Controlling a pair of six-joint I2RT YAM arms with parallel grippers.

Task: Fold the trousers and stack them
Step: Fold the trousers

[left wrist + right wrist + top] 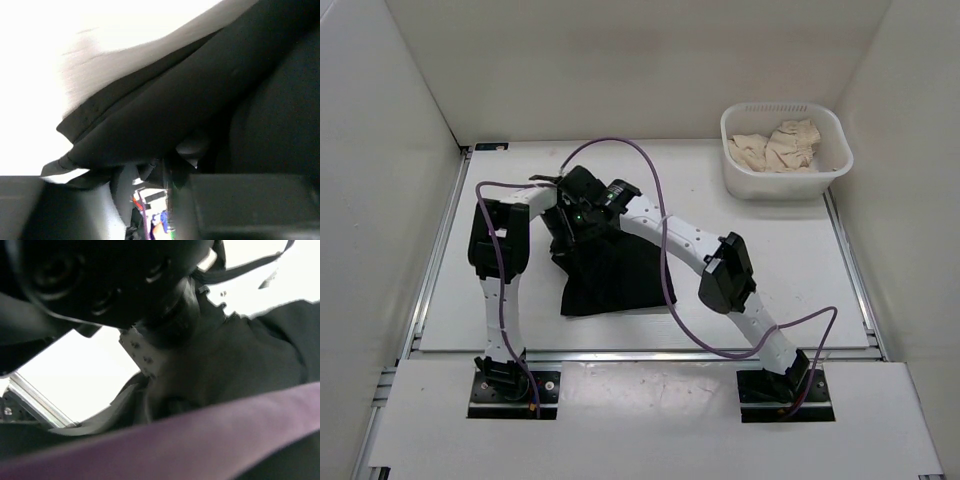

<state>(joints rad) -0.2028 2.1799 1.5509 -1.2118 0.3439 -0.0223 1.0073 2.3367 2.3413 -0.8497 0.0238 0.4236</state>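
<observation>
Top external: plain black trousers [610, 282], bunched

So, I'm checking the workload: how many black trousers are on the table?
1: the black trousers lie bunched left of centre on the table. Another pair could hide underneath; the basket shows only beige cloth.
</observation>
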